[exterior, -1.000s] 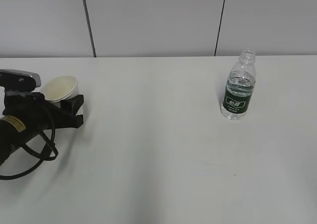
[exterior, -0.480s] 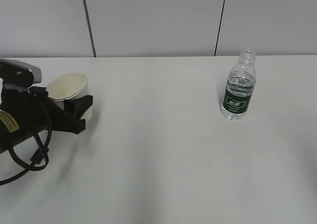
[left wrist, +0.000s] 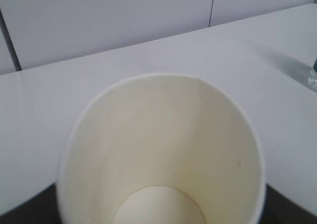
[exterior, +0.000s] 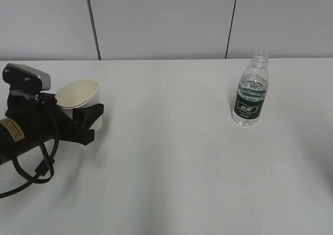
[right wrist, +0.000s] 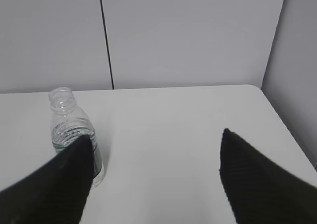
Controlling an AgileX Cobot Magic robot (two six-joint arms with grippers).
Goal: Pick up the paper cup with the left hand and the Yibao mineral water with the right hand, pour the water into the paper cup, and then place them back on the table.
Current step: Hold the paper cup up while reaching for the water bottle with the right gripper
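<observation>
At the far left, the left hand [exterior: 86, 118] grips the paper cup [exterior: 80, 97], fingers around its thin wall; being light and crushable, it likely wants a gentle squeeze below the rim. The Yibao mineral water [exterior: 250, 92] stands upright on the table [exterior: 171, 162] at the right, uncapped, probably slippery; best taken at the label. The right hand [right wrist: 153, 177] gapes wide, empty.

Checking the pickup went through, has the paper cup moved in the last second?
Yes. The paper cup, held by the left gripper, has shifted right, toward the unmoved bottle.
</observation>
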